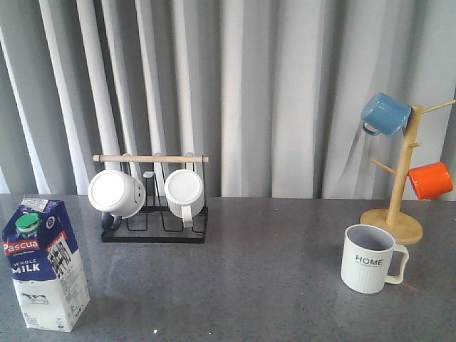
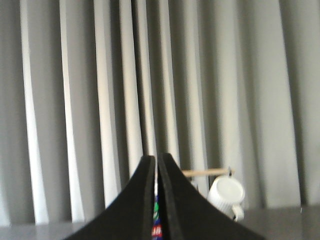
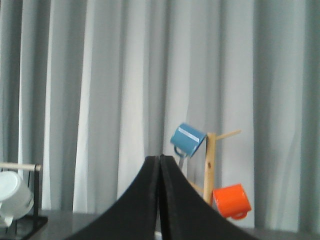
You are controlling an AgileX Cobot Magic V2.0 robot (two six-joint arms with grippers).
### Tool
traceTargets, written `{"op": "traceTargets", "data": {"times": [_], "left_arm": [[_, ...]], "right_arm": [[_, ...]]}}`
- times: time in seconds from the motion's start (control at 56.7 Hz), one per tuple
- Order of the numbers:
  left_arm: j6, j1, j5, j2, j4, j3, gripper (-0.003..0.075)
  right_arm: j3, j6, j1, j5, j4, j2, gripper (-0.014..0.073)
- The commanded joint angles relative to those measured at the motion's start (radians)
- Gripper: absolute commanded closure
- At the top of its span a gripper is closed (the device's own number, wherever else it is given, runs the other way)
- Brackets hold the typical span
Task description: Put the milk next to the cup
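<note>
Milk, a tall gable-top carton with a green cap, stands at the lower left of the front view, well apart from the ribbed "HOME" cup at lower right. Only the wrist views show the pincers. The left gripper is shut on nothing, a sliver of carton showing far behind its black fingers; the right gripper is pressed closed on nothing.

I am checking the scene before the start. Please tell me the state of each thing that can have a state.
milk: upright, cap on, at the table's left.
HOME cup: upright, mouth up, far from the milk.
white mugs: two, lying on the black rack.
blue mug: hung on the wooden tree.
orange mug: hung on the tree, lower.
left gripper: shut, empty.
right gripper: shut, empty.
</note>
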Motion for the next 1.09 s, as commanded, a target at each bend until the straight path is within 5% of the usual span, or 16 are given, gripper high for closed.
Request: {"op": "traceTargets", "data": {"times": [0.0,0.194,0.388,0.512,0.653,0.882,1.076], "left_arm": [[0.040,-0.003,0.064,0.192,-0.006,-0.122,0.0726],[0.015,-0.005,0.018,0.412,-0.007,-0.232,0.0726],[-0.212,-0.007,0.006,0.478,-0.005,-0.279,0.0715],[-0.207,-0.007,0.011,0.488,-0.005,-0.333,0.0666],[-0.187,-0.007,0.028,0.528,-0.005,-0.387,0.0496],[-0.168,-0.007,0.055,0.632,-0.005,-0.391,0.0170],[-0.168,-0.007,0.054,0.687,-0.005,-0.391,0.0127]], "right_arm": [[-0.137,0.046,-0.004,0.050,0.000,0.176,0.0602],[-0.191,0.070,-0.005,0.034,0.000,0.342,0.0602],[-0.192,0.080,-0.010,0.034,0.057,0.372,0.0599],[-0.194,0.032,-0.010,0.026,0.043,0.378,0.0568],[-0.226,-0.011,-0.010,0.105,0.045,0.408,0.0407],[-0.249,-0.017,-0.010,0.108,0.045,0.448,-0.0037],[-0.249,-0.017,-0.009,0.099,0.047,0.455,-0.0108]]}}
